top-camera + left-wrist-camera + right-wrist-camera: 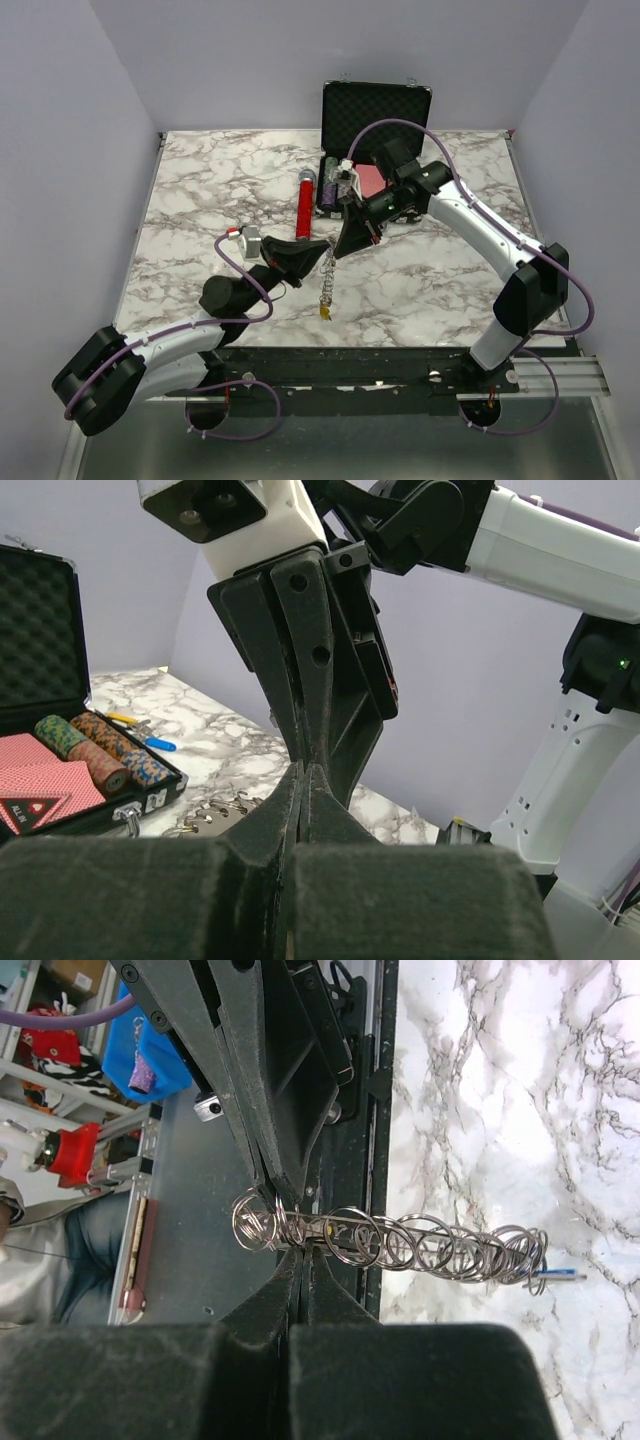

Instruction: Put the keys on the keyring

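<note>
Hanging from the two arms above the table, the keyring was pinched at its upper end by the left gripper and the right gripper, both clamped on it. Threading seemed unfinished: what looked like loose keys lay on the marble beside the case.

My right gripper is pinched tight on the keyring, which I see edge-on as a row of silver loops running out over the marble table. The left gripper comes in from above, jaws together, its tip among the loops at the row's left end. A small blue tag sticks out at the other end.
</note>
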{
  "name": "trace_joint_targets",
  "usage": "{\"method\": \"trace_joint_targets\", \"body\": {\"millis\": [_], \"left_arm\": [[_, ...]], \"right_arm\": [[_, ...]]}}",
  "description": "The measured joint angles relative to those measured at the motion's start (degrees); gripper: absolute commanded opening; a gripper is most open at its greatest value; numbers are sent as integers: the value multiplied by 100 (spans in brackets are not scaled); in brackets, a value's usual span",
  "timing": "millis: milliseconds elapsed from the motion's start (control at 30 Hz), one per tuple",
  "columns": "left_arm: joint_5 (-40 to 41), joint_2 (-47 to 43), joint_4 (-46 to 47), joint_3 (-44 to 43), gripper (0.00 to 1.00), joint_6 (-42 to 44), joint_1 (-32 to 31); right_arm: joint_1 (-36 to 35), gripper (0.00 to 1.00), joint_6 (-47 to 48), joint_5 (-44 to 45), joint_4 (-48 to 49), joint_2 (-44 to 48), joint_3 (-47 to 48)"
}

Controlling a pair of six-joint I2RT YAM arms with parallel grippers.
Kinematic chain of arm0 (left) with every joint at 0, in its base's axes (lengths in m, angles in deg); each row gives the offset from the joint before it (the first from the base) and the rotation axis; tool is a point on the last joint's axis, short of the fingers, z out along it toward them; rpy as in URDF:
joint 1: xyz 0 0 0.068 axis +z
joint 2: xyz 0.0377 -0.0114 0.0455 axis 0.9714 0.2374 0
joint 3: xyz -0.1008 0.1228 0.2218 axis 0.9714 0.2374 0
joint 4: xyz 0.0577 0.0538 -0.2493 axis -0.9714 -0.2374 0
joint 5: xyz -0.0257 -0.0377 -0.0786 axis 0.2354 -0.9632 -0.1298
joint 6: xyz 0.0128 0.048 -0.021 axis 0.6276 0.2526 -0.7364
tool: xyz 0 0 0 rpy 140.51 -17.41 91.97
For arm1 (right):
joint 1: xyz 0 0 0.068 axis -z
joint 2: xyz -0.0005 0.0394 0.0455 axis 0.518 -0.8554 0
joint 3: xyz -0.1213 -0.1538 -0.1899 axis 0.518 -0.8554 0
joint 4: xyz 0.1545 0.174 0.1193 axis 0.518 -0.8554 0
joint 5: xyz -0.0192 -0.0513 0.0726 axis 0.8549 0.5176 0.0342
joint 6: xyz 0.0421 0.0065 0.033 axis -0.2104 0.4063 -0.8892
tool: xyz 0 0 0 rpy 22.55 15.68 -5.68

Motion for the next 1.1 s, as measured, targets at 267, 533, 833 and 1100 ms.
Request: {"method": "trace_joint_targets", "body": {"millis": [267,533,833,1100], "left_arm": [[0,2,20,-2,0,0,0],[-4,2,142,-2,0,-9,2],[-138,2,201,2,0,-13,2],[-455,-92,275,94,0,-4,4]], "right_arm": [[-2,0,-245,-181,192,0,-122],[-2,4,-459,-444,354,-2,-173],[2,0,-492,-505,372,-2,-175],[26,0,-734,-894,553,28,-472]]}}
